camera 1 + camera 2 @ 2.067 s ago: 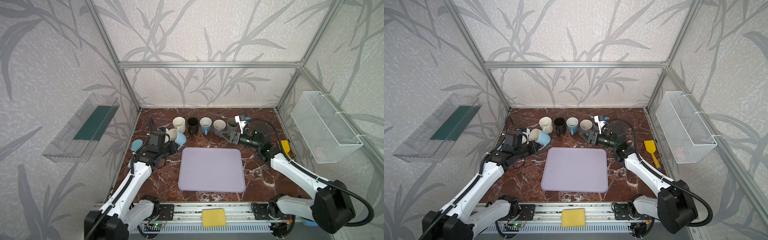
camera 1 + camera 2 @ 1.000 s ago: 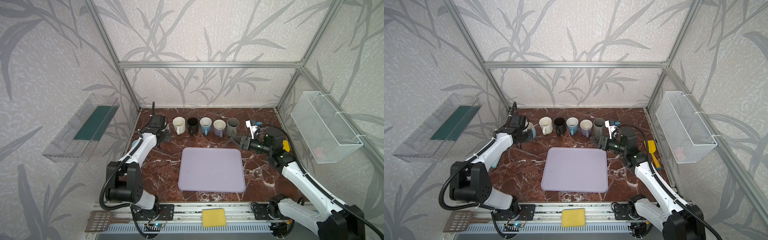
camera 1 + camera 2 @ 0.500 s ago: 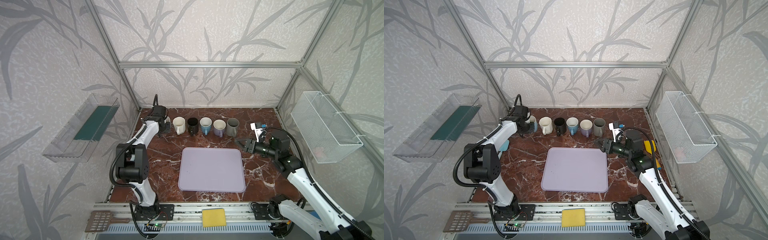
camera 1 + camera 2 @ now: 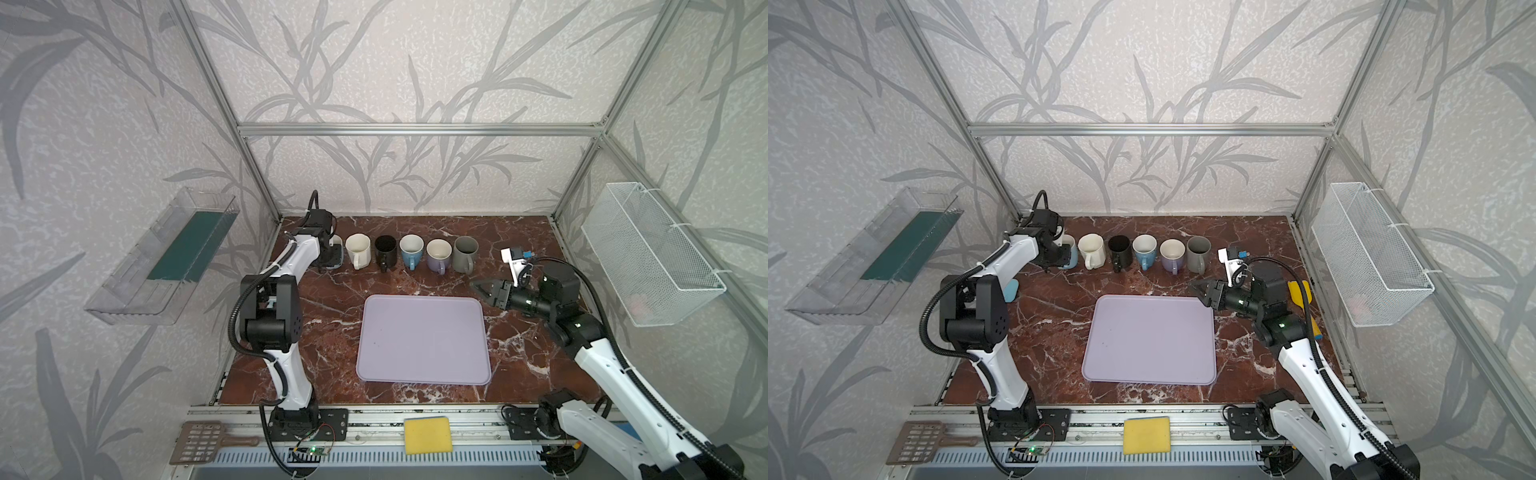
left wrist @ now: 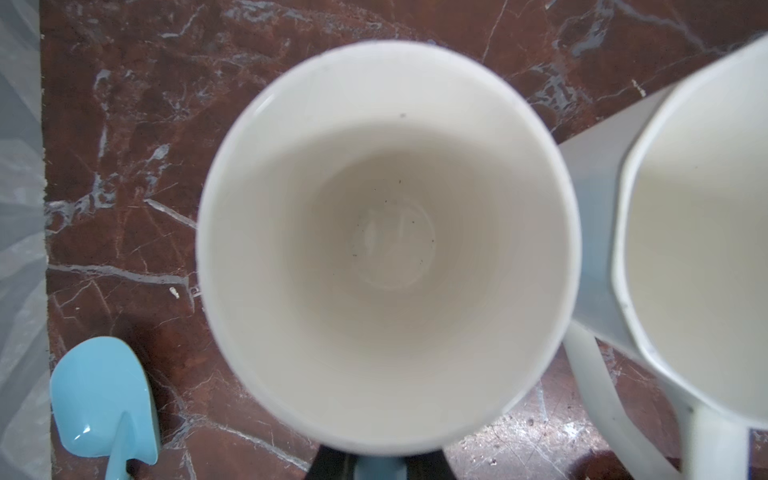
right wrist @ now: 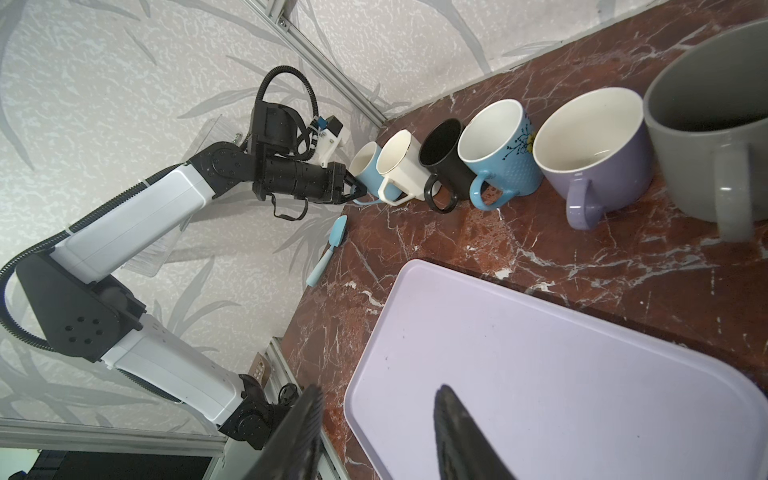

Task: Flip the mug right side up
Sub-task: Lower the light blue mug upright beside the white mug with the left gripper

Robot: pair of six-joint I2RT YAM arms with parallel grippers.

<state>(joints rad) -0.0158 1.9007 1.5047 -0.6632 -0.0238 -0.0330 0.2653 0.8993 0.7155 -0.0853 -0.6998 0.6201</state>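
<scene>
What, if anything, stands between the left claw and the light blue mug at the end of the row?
Nothing visible: the left claw grips the light blue mug by its handle; it stands mouth up beside the cream mug.

We count six ceramic mugs: a light blue mug [image 4: 1072, 253], a cream mug [image 4: 1091, 248], a black mug [image 4: 1119, 249], a mid-blue mug [image 4: 1145, 248], a purple mug [image 4: 1172, 253] and a grey mug [image 4: 1198, 251]. We see one flat lavender plastic tray [image 4: 1150, 338] and one yellow sponge [image 4: 1146, 435]. There are three utensils: a light blue plastic scoop [image 4: 1011, 290], a yellow spatula [image 4: 1296, 289] and a brown slotted spatula [image 4: 919, 441]. We find one white wire basket [image 4: 1370, 253], one clear plastic bin [image 4: 872, 257], and two white-and-black robot arms, the left arm [image 4: 1017, 249] and the right arm [image 4: 1308, 365].
</scene>
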